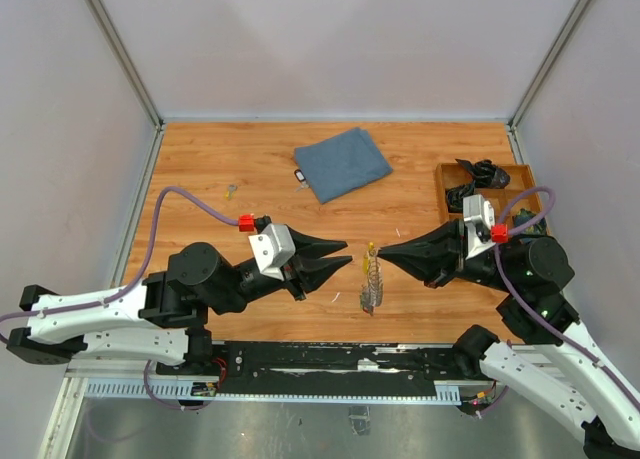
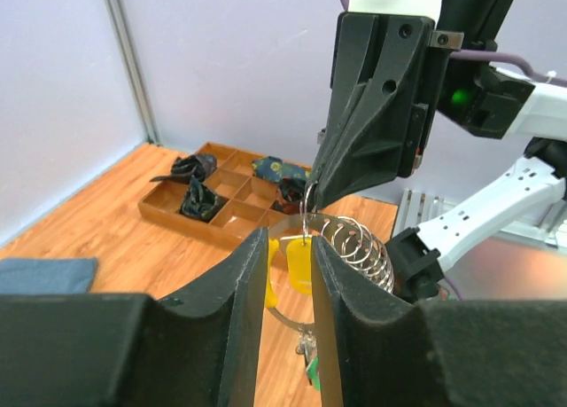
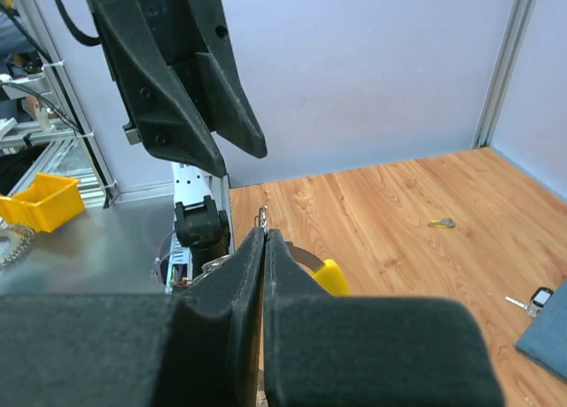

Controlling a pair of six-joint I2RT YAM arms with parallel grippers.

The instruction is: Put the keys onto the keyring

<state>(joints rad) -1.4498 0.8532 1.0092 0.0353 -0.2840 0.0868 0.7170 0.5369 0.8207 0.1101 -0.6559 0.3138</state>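
The keyring, a grey metal loop with a coiled stretch, hangs in the air over the table's front middle. My right gripper is shut on its thin wire end from the side. On the ring hang a yellow-tagged key and, lower down, a green-tagged one. Just left of the ring, my left gripper stands open, and the yellow tag shows through the gap beyond its fingertips. In the top view the ring dangles between the two grippers' tips. Two loose keys lie far back on the table, one small and one beside the cloth.
A folded blue cloth lies at the back middle. A wooden compartment tray with dark items stands at the right, close behind my right arm. Grey walls close in the table on three sides.
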